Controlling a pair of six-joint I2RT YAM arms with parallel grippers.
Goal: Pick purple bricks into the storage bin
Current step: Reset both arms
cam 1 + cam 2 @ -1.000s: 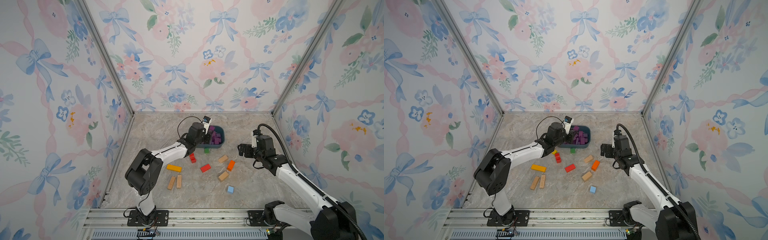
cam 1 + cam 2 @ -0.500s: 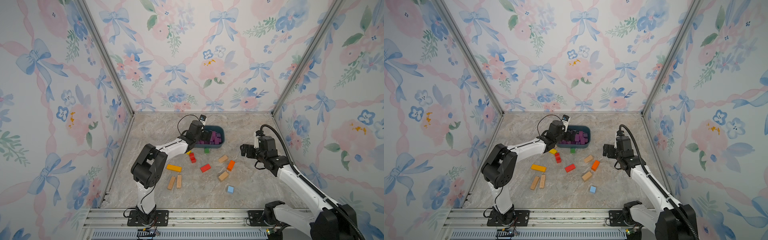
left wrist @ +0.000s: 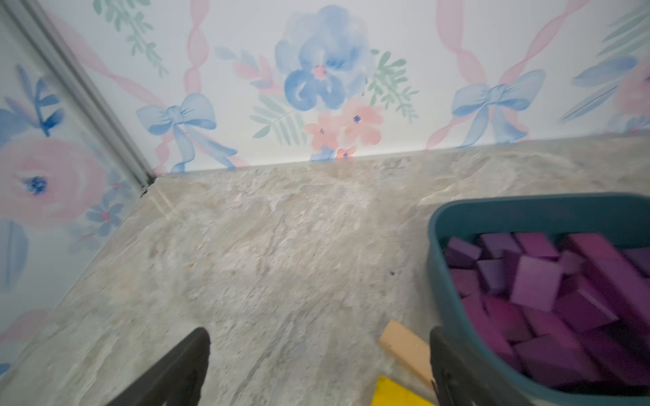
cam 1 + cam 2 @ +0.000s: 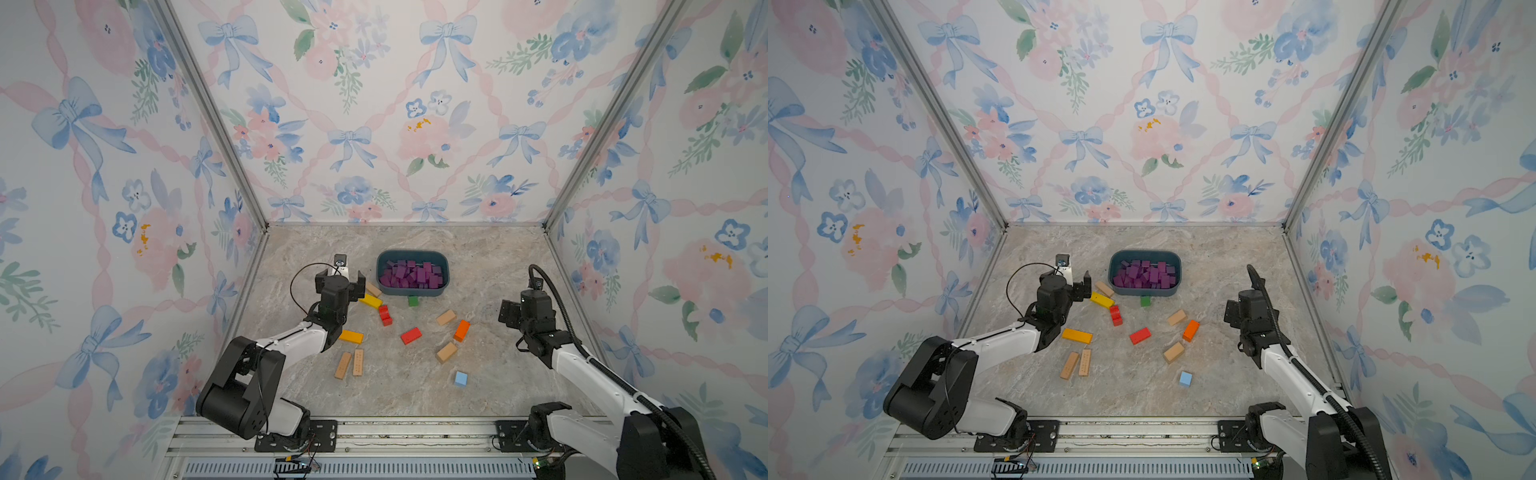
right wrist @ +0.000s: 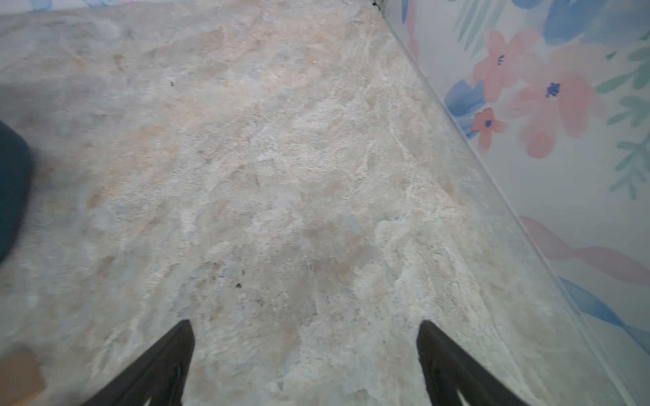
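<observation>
The storage bin (image 4: pixel 413 252) (image 4: pixel 1144 252) stands at the back middle of the table, filled with purple bricks (image 4: pixel 411 275) (image 4: pixel 1144 275). I see no purple brick outside it. My left gripper (image 4: pixel 340 281) (image 4: pixel 1068 282) hovers just left of the bin, open and empty. In the left wrist view the left gripper (image 3: pixel 318 351) has table and the ends of a tan and a yellow block between its fingers, with the bin wall (image 3: pixel 436 246) and the purple bricks (image 3: pixel 534 288) beside one finger. My right gripper (image 4: pixel 508 311) (image 5: pixel 306 344) is open and empty over bare table at the right, near the side wall.
Loose blocks lie in front of the bin: tan (image 4: pixel 372 289), yellow (image 4: pixel 371 301), red (image 4: pixel 385 315), green (image 4: pixel 412 301), orange (image 4: pixel 461 330), a red bar (image 4: pixel 411 336), light blue (image 4: pixel 461 379), an amber bar (image 4: pixel 351 336) and two tan bars (image 4: pixel 343 365).
My left gripper was shut over the bin; it has opened and drawn back to the left of the bin. The right arm has pulled slightly back to the right.
</observation>
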